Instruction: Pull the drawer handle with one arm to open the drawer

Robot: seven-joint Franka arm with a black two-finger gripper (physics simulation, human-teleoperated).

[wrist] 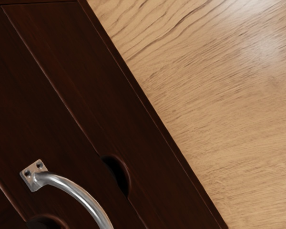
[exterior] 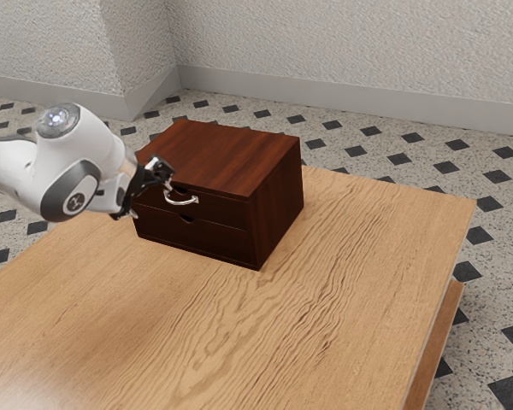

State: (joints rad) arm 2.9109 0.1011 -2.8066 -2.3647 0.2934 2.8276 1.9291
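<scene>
1. Table is carrying a dark chest toward its eleven o'clock in the exterior view.
2. Drawer is sitting flush in the chest's front.
3. Gripper is hovering at ten o'clock of the handle, just beside it; I cannot tell whether it is spread or closed.

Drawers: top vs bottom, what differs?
The top drawer carries a curved metal handle; the bottom drawer has only a cut-out notch at its upper edge. The gripper sits at the top drawer's handle; the bottom drawer is untouched. Both are dark wood and look shut.
</scene>
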